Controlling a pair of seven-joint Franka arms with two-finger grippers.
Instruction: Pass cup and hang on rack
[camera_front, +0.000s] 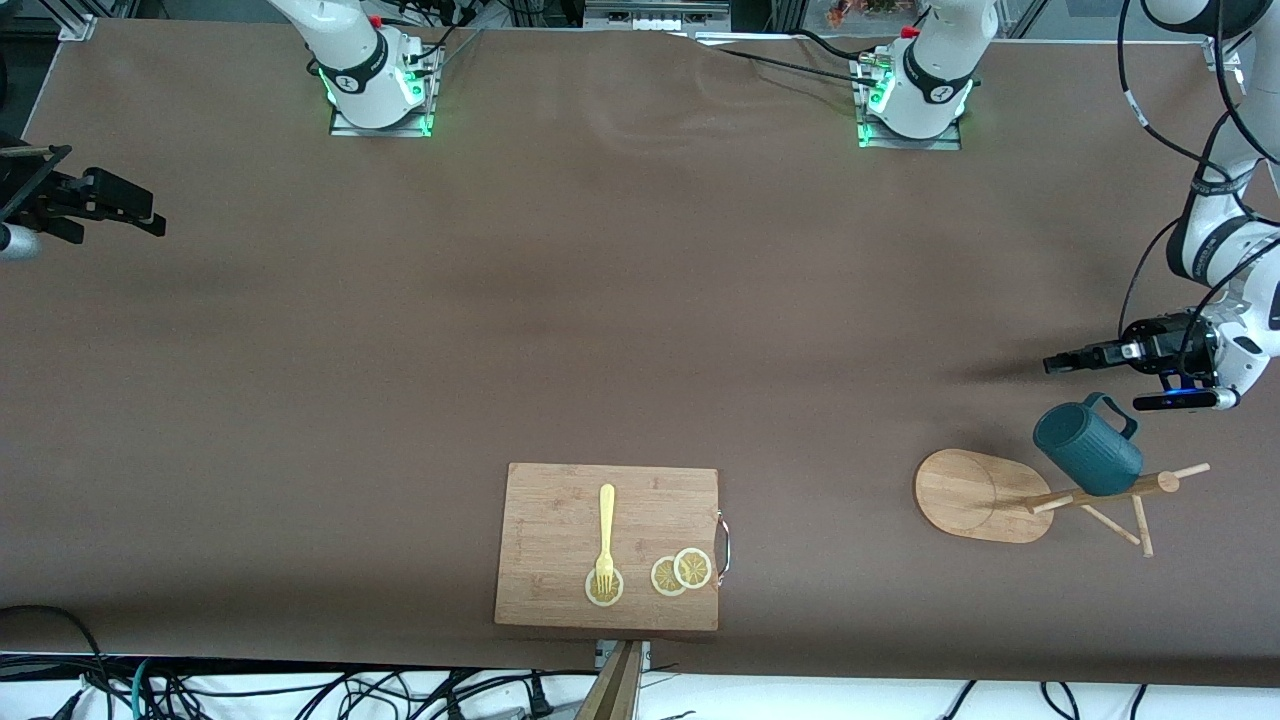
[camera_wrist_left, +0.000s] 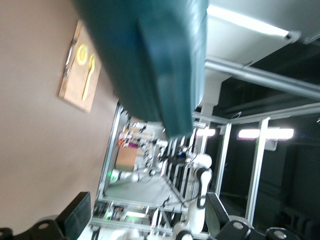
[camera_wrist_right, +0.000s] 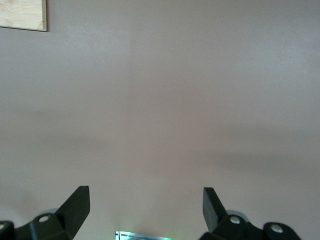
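Brown desk (camera_front: 600, 300): teal cup (camera_front: 1087, 450) hung on rack (camera_front: 985, 495) at left-arm end; left gripper (camera_front: 1060, 362) jaws open beside it, right gripper (camera_front: 150, 222) jaws open, waiting. Risk: cup slipping off peg.

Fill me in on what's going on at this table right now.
The small dark teal ribbed cup hangs on a peg of the light wooden mug rack at the left arm's end of the table. The left gripper is beside it with open fingers, holding nothing. The right gripper waits open over its own end. A bamboo cutting board carries a yellow fork and lemon slices.
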